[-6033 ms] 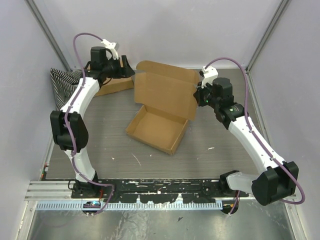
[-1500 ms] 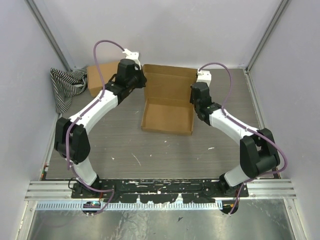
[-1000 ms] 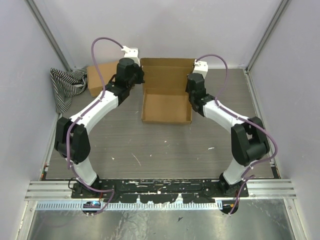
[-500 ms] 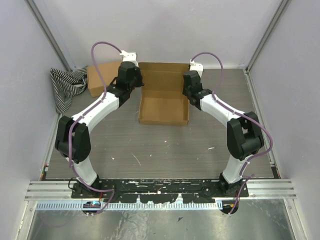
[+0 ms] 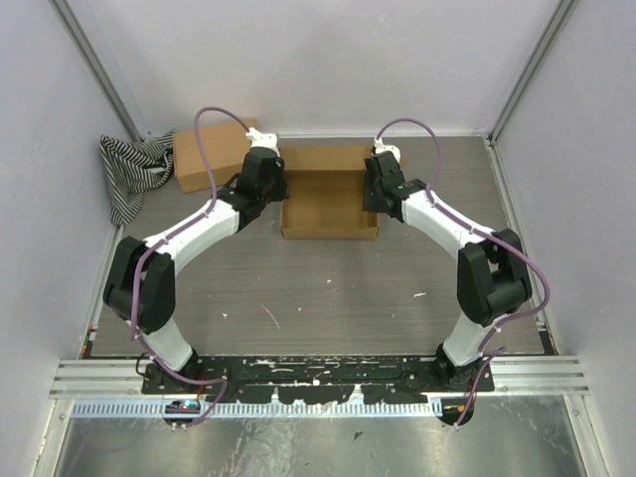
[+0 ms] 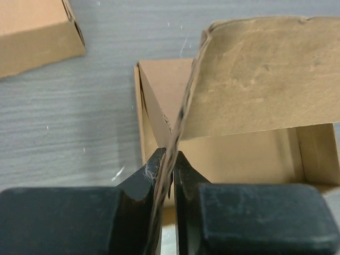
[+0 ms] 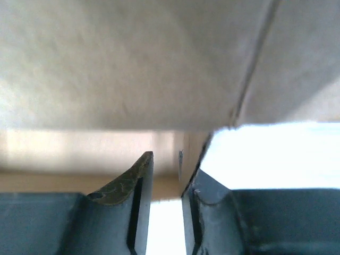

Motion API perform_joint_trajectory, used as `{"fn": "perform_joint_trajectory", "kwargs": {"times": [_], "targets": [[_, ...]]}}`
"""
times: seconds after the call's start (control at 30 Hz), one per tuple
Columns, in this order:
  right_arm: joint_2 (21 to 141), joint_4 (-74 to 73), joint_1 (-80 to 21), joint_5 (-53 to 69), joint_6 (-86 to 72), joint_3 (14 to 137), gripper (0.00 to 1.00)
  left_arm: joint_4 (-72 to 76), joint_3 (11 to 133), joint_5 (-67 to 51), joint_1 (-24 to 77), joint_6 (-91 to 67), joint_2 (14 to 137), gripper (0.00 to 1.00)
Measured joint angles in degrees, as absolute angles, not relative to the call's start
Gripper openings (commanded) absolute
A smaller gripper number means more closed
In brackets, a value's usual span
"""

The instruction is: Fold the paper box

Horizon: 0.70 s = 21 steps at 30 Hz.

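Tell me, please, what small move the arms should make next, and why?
Probably swing the lid of the paper box down onto its tray, both arms together: the left jaws pinch the lid's left edge, the right jaws sit at its right edge, and it stands tilted above the open tray.

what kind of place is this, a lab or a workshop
Probably a robotics lab test cell: left arm and right arm bolted to a metal rail at the near edge of a table, plain panel walls around it, props like a paper box and a striped cloth.

L fingers [image 6: 139, 187]: tight pinch, R fingers [image 7: 121, 187]: slightly open
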State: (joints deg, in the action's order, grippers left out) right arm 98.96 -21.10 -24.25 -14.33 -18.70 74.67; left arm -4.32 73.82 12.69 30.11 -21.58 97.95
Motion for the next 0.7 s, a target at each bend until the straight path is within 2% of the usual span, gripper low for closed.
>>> {"fn": "perform_joint_trajectory", "kwargs": {"times": [0.23, 0.5, 0.63, 0.7], "targets": [[92.01, -26.22, -24.34, -8.36, -18.59, 68.95, 0.46, -10.07, 68.42, 14.57, 32.45, -21.52, 92.79, 0.43], [73.76, -32.73, -24.60, -1.98, -18.17, 58.92, 0.46, -14.68, 57.10, 15.07, 34.81, -23.24, 75.26, 0.48], [67.37, -35.00, -24.67, 0.16, -18.41, 58.08, 0.46, -15.84, 51.81, 15.03, 35.77, -24.34, 65.08, 0.53], [64.47, -35.42, -24.67, 0.95, -18.72, 58.06, 0.55, -16.12, 50.13, 15.05, 35.90, -24.95, 60.95, 0.59]]}}
